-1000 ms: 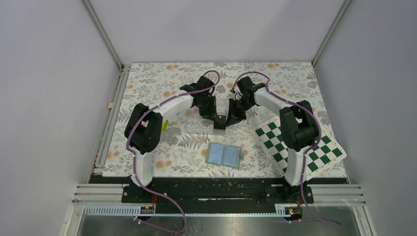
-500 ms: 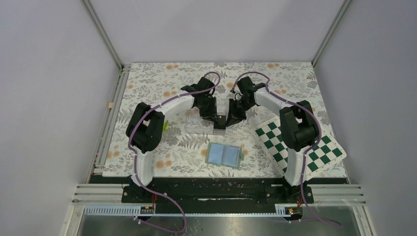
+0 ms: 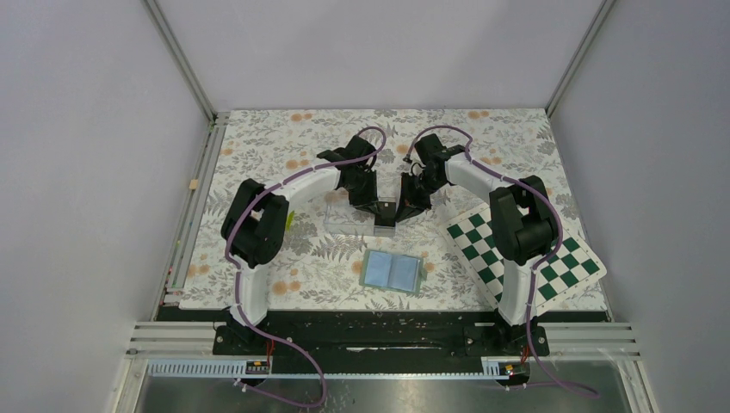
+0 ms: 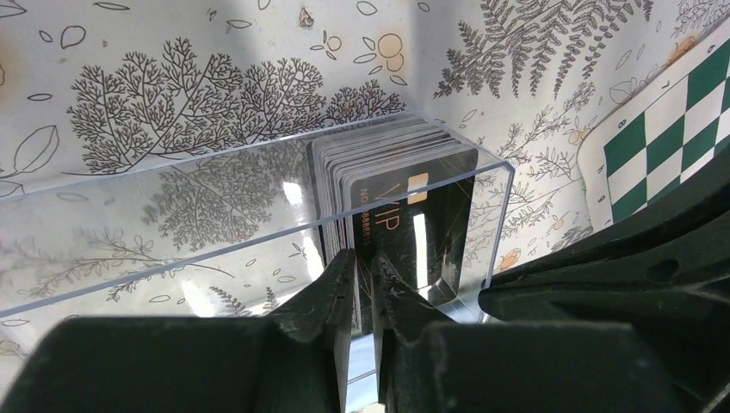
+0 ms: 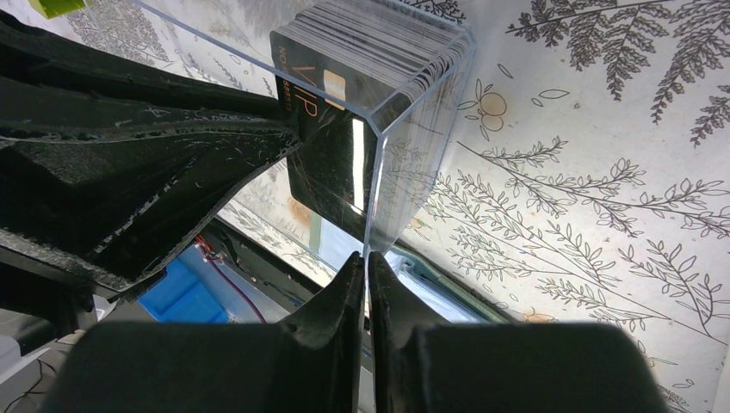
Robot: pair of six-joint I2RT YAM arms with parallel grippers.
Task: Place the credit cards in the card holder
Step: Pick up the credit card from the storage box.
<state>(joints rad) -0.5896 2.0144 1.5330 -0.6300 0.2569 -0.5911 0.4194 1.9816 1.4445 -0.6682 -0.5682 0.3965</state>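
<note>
Over the last second the left arm (image 3: 258,225) had hardly moved, and the left tool (image 4: 365,288) had drawn its jaws together until only a thin slit was between them. It stood at the left edge of the credit cards (image 4: 405,215), which were packed upright as a black stack in the right end of the acrylic box (image 4: 172,215); the front card showed pale letters and a small pale square. Whether the jaws already pinched a card, or only the clear wall, I could not tell from these views. I judged this to be the picking step: the closing meant the first card was about to be taken, and no card was yet out of the box.

The right tool (image 5: 367,288) had not changed. Its jaws were nearly together, and the corner edge of the box ran down between them, so it seemed to hold the box steady. The card holder (image 3: 392,271) lay open and flat nearer to the arm bases, apart from the box, its blue-grey pockets facing up and empty as far as I could see. Further right lay the chequered board (image 3: 525,249).

The desk carried a cloth printed with grey ferns and orange flowers. Plain pale walls (image 3: 86,129) and metal frame posts (image 3: 176,56) closed the space.
</note>
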